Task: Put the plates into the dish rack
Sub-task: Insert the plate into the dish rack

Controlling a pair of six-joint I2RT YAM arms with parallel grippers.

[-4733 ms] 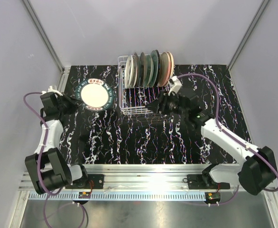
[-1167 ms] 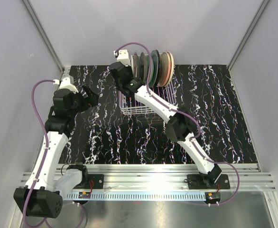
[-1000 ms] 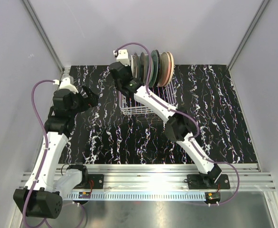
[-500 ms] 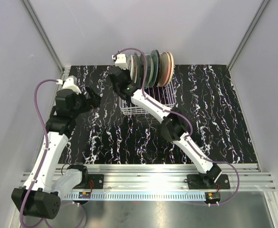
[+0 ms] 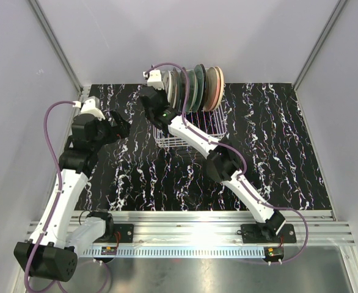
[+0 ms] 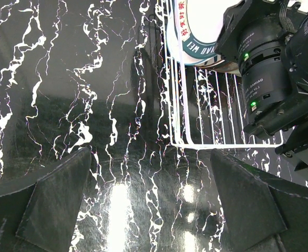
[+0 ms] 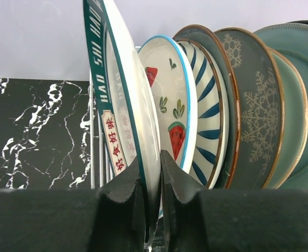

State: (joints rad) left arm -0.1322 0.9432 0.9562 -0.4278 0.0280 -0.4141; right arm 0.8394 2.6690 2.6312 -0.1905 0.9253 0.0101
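**Plates and rack, with both grippers.** The plates [image 5: 197,82] are shown standing on edge in a row in the rack [image 5: 167,139], at the upper centre of the top view. At the row's left end a white green-rimmed plate [image 7: 123,100] is held upright, just beside a watermelon plate [image 7: 170,100]. A blue-striped plate [image 7: 209,105], a grey snowflake plate [image 7: 254,100] and teal plates [image 7: 296,84] are ranged to its right in the right wrist view. The rim of the green-rimmed plate is pinched between the narrowly set fingers [image 7: 120,199] of the right gripper [image 7: 152,163], whose arm is extended across the rack from the lower right of the top view. The left gripper [image 6: 151,157] is spread wide and holds nothing. It is poised over the marbled table [image 5: 277,134] to the left of the rack.
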